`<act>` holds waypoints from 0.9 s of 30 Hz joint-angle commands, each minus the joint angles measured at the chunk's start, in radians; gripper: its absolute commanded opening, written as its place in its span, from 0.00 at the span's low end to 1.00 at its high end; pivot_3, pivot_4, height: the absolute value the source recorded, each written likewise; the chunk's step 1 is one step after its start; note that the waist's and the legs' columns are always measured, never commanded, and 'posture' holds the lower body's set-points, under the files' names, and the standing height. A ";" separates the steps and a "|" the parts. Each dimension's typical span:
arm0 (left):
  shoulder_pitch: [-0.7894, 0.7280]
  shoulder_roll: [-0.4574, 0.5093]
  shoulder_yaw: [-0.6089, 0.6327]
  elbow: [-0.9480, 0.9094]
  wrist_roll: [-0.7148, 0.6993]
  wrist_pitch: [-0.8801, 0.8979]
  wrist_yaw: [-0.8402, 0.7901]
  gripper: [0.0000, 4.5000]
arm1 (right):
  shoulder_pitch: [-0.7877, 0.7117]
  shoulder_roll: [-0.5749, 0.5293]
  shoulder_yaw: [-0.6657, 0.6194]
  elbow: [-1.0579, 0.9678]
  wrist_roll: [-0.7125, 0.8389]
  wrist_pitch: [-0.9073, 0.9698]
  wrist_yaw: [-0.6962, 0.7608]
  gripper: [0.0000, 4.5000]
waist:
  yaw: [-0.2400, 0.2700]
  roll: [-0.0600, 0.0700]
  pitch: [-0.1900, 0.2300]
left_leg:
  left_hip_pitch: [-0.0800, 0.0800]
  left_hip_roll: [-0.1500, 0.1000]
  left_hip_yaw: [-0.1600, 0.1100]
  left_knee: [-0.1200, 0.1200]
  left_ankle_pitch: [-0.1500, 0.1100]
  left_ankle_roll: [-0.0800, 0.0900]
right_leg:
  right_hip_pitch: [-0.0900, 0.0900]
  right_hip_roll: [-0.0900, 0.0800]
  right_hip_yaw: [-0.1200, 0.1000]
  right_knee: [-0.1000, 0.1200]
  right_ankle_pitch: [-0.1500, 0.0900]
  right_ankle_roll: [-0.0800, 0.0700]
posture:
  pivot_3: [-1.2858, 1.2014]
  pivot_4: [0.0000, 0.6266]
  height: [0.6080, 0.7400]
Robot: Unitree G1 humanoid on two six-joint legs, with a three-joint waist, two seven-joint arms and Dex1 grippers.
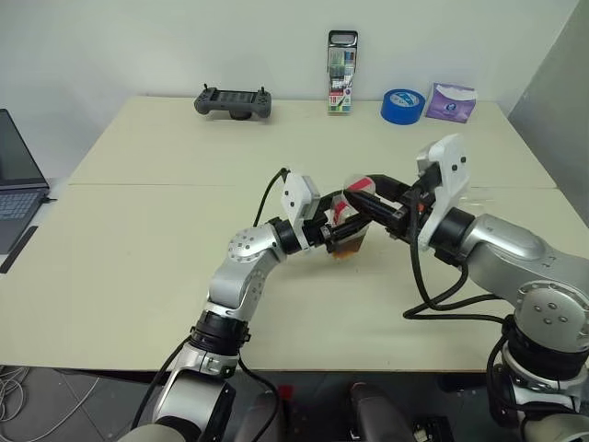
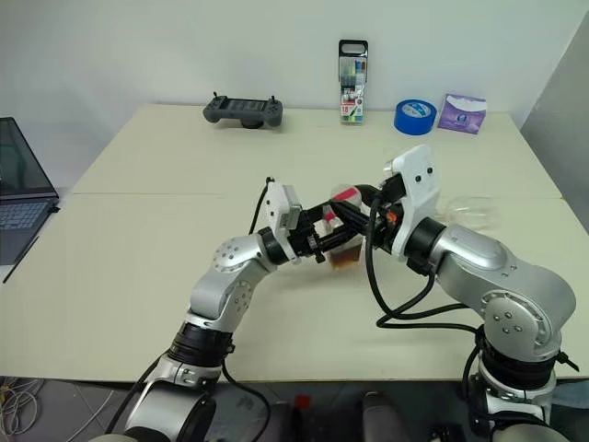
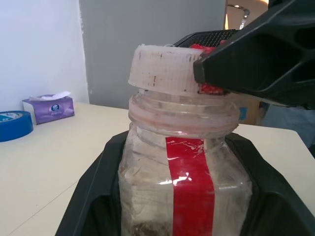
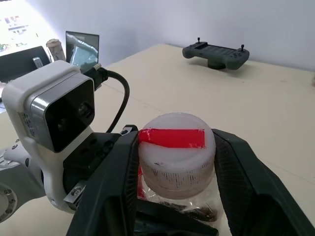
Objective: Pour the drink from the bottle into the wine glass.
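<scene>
Bottle (image 1: 349, 230) sits at picture centre, lifted just clear of the worktop (image 1: 147, 267), clamped by the body in my left end effector (image 1: 339, 230) — jaws about half closed on its squarish sides, red label strip facing the left wrist camera. My right end effector (image 4: 175, 162) comes in from the right of the frame with one finger either side of the cap (image 4: 175, 150); the fingers stand narrow around it, but I cannot tell whether they are pressing on it or only bracketing it.

Handling, as I judge it: thin clear plastic, light, with only a small pool of dark drink (image 1: 348, 249) at the bottom, so the walls will give under a hard squeeze. Best hold is low on the flat sides, where the left already has it. The cap is ribbed and should turn without much slip.

Wine glass (image 2: 465, 210) appears to lie on its side right of centre, behind my right arm — thin-walled, fragile, and it needs standing up before any pour.
</scene>
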 commanded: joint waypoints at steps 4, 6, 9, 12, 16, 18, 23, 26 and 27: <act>0.012 0.002 -0.007 0.032 0.008 0.015 -0.002 0.48 | -0.008 -0.127 0.005 -0.106 0.096 -0.062 0.149 0.41 | -0.001 0.000 0.000 | 0.000 0.000 0.000 0.000 0.000 0.000 | 0.000 0.000 0.000 -0.001 0.000 0.000 | 0.52 0.24 1.00; 0.010 0.001 -0.010 0.034 0.007 0.015 -0.005 0.48 | -0.012 -0.164 0.030 -0.071 0.054 -0.097 0.194 0.41 | -0.001 0.000 0.000 | -0.001 0.000 0.000 0.000 0.000 0.000 | 0.000 0.000 0.000 -0.001 0.000 0.000 | 0.52 0.24 1.00; 0.007 -0.001 -0.011 0.034 0.006 0.017 -0.004 0.48 | -0.020 -0.209 0.061 -0.014 -0.012 -0.158 0.252 0.41 | -0.001 0.000 0.000 | 0.000 0.000 0.001 0.000 0.000 0.000 | 0.000 0.000 0.000 -0.001 0.000 0.000 | 0.52 0.24 1.00; 0.008 -0.003 -0.012 0.031 0.005 0.018 -0.002 0.48 | -0.017 -0.259 0.083 0.008 -0.040 -0.201 0.328 0.41 | 0.000 0.000 0.000 | 0.000 0.000 0.000 0.000 0.000 0.000 | 0.000 0.000 0.000 -0.001 0.000 0.000 | 0.52 0.24 1.00; 0.010 -0.004 -0.014 0.030 0.004 0.020 -0.004 0.48 | -0.007 -0.305 0.095 0.046 -0.039 -0.247 0.439 0.40 | -0.002 -0.001 0.000 | -0.001 0.000 0.001 0.000 0.000 0.000 | 0.000 0.000 0.000 -0.002 0.000 0.000 | 0.52 0.24 1.00; 0.008 -0.005 -0.017 0.033 0.003 0.020 -0.002 0.48 | -0.025 -0.278 0.088 0.103 -0.068 -0.282 0.421 0.38 | -0.001 -0.001 0.000 | -0.001 0.000 0.000 0.000 0.000 0.000 | 0.000 0.001 0.000 -0.002 0.000 0.000 | 0.52 0.24 1.00; -0.001 -0.009 -0.014 0.042 0.003 0.014 0.002 0.48 | -0.039 -0.245 0.077 0.129 -0.075 -0.297 0.394 0.38 | 0.002 -0.001 0.000 | -0.001 0.000 0.000 0.000 0.000 0.000 | 0.000 0.000 0.000 -0.001 0.000 0.000 | 0.52 0.24 1.00; -0.008 -0.011 -0.002 0.047 0.003 -0.005 0.009 0.48 | 0.017 -0.226 -0.011 0.110 -0.086 -0.283 0.284 0.38 | 0.004 -0.001 0.000 | -0.001 0.000 -0.001 0.000 0.000 0.000 | 0.000 0.000 0.000 -0.002 0.000 0.000 | 0.52 0.24 1.00; -0.013 -0.014 0.005 0.052 0.006 -0.019 0.019 0.48 | 0.054 -0.212 -0.057 0.110 -0.122 -0.281 0.211 0.38 | 0.006 -0.001 0.000 | -0.003 0.000 -0.002 0.000 0.000 0.000 | 0.000 -0.001 0.000 -0.002 0.000 0.000 | 0.52 0.24 1.00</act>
